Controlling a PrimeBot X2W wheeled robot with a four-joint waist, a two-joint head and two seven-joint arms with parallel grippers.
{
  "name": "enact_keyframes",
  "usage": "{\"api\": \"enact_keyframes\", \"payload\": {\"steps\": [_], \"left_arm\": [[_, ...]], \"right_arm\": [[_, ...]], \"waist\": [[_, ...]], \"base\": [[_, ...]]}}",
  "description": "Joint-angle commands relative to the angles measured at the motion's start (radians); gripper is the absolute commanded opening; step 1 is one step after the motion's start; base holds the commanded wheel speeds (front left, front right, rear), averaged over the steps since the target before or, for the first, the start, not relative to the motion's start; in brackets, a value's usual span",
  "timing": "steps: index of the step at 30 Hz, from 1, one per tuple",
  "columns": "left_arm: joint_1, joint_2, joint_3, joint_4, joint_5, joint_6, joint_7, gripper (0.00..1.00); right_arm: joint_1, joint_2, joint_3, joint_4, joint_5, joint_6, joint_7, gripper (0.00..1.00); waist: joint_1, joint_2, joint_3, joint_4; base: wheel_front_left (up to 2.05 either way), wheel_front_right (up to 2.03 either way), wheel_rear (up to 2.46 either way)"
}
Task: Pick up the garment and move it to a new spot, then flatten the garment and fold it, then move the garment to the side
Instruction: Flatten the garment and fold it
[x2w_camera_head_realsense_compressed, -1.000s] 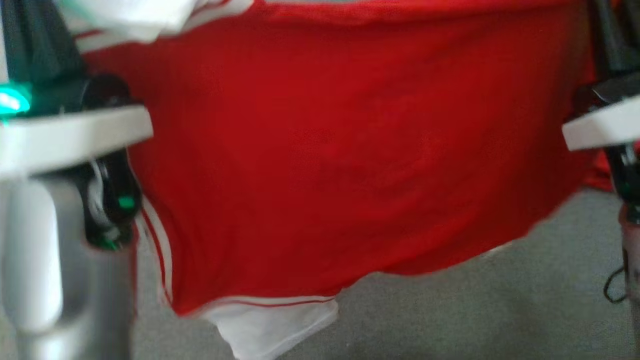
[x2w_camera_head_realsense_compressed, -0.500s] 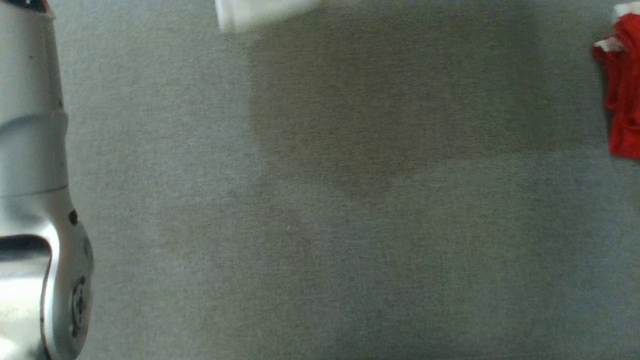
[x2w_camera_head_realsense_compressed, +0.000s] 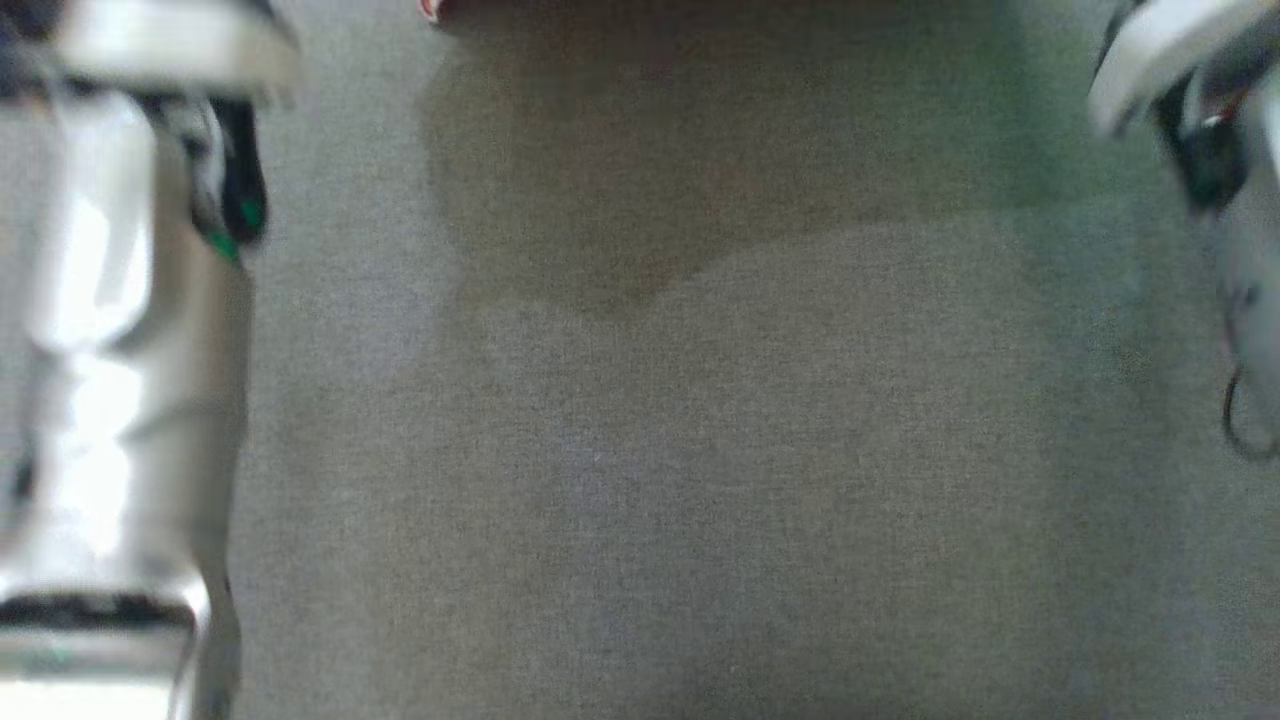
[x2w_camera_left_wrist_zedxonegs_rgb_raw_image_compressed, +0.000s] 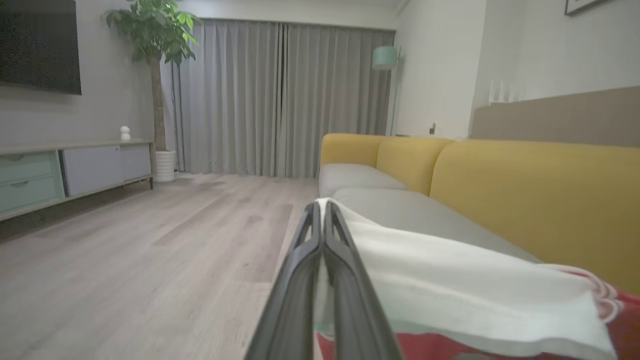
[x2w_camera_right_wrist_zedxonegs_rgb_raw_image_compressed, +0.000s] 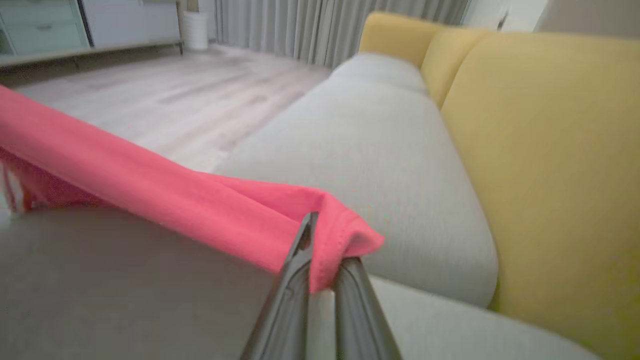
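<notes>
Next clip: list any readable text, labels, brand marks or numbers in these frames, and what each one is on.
None can be read.
The garment: plain red cloth with white trim, no print in view.
The framed picture on the wall: cut off and blurred.
The television: dark screen, no text.

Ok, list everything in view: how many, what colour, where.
garment: one, red and white, held between both hands over the sofa
sofa: one, yellow back, grey seat, below the garment
curtains: one set, grey, far wall
plant: one, green, by the curtains
TV: one, black, above the cabinet
cabinet: one, pale, under TV
lamp: one, teal, behind the sofa
left hand: one, dark, shut on garment's white edge
right hand: one, dark, shut on red edge
</notes>
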Motion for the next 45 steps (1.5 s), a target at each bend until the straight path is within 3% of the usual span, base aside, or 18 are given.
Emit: {"api": "enact_keyframes", "payload": {"steps": [1, 8, 12, 22, 34, 45], "left_arm": [[0.005, 0.049, 0.023, -0.029, 0.006, -0.002, -0.012, 0.0], [0.312, 0.047, 0.01, -0.075, -0.001, -0.015, -0.023, 0.0], [0.507, 0.049, 0.001, -0.158, -0.022, -0.02, 0.005, 0.0], [0.789, 0.064, -0.042, -0.417, -0.031, -0.002, 0.128, 0.0], [1.001, 0.085, -0.062, -0.67, -0.044, 0.044, 0.236, 0.0], [1.044, 0.09, -0.083, -0.744, -0.039, 0.064, 0.273, 0.0]], "right_arm": [[0.014, -0.016, 0.014, -0.015, 0.017, -0.001, 0.007, 0.0], [0.193, -0.066, 0.22, -0.026, 0.183, -0.001, 0.117, 0.0], [0.289, -0.149, 0.356, -0.116, 0.301, -0.001, 0.194, 0.0], [0.396, -0.285, 0.51, -0.29, 0.47, -0.001, 0.281, 0.0], [0.502, -0.36, 0.574, -0.412, 0.583, -0.001, 0.331, 0.0], [0.558, -0.386, 0.543, -0.487, 0.617, -0.001, 0.356, 0.0]], "waist": [[0.0, 0.0, -0.022, 0.001], [0.0, 0.0, -0.129, -0.003], [0.0, 0.0, -0.196, -0.002], [0.0, 0.0, -0.285, 0.001], [0.0, 0.0, -0.366, -0.001], [0.0, 0.0, -0.368, -0.005]], "base": [[0.0, 0.0, 0.0], [0.0, 0.0, 0.0], [0.0, 0.0, 0.0], [0.0, 0.0, 0.0], [0.0, 0.0, 0.0], [0.0, 0.0, 0.0]]}}
